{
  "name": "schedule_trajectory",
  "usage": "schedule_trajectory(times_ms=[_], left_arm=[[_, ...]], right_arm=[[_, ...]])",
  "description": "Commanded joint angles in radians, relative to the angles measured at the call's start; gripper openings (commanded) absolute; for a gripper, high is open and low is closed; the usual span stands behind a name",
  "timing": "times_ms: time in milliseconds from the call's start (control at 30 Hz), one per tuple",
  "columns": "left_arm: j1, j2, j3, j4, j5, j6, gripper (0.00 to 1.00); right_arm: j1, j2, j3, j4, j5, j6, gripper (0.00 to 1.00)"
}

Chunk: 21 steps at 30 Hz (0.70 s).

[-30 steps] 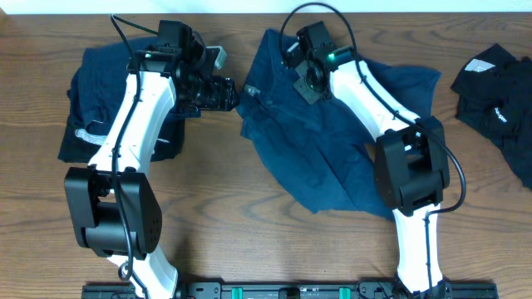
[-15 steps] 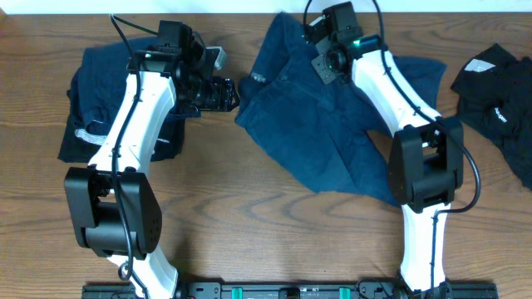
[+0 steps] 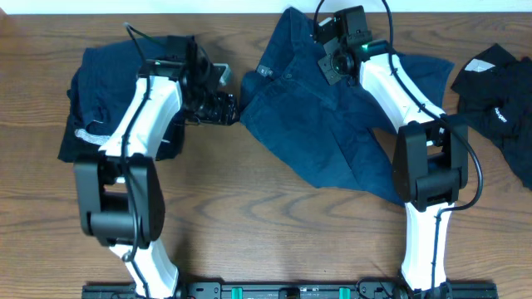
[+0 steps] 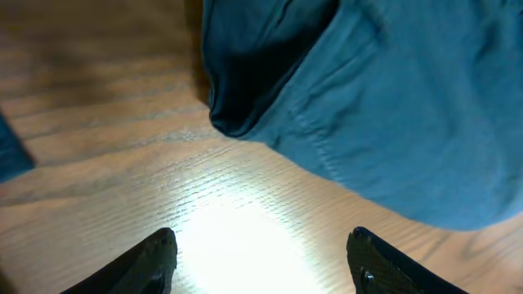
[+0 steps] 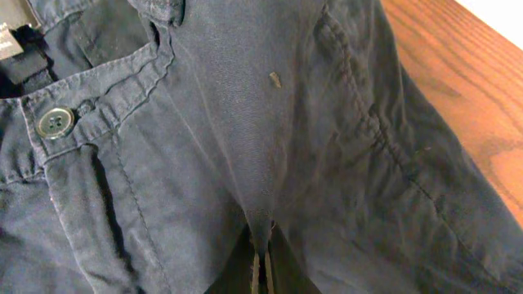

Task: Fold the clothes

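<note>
Shorts lie spread over the middle and right of the bench, navy, their long axis slanting from the waistband at the far left down to the leg hems at the near right; the right fingers are closed on a thin ridge of the cloth just below the waistband, a little to the side of the button, and the puckers running into the tips suggest a real pinch and not a mere touch; the left fingers stand open and empty, still coming down well above bare wood, just beside the left edge of the shorts and pointing straight at it; in the left wrist view the dark folded corner of that edge lies ahead of the tips and between their lines, apart from both; so the cloth is to the right of the left fingers, across a small gap, and the left arm is plainly the nearer one for that corner, while the right arm is busy at the far side; the coming move probably calls for a move down and rightward to the cloth to get one tip under the hem before closing, else the corner may only be pushed away; a navy pile sits under the left arm at the far left, and a black garment with white marks lies at the right edge, well apart
</note>
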Motion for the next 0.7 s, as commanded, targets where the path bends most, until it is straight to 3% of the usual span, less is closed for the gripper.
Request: schedule_trajectory(times_ms=[0,233,667], left_arm=[[-0.013,0.031,-0.008,0.000,0.013,0.106,0.65],[-0.054,0.042,-0.008,0.043,0.048,0.369,0.66],[-0.065,0.119,-0.008,0.174,-0.030,0.391,0.66]], right_arm=[[-0.003,-0.032,-0.010,0.004,-0.004,0.014,0.01],[-0.003,-0.032,-0.010,0.003,-0.004,0.014,0.01],[-0.005,-0.032,-0.010,0.002,-0.004,0.014,0.01]])
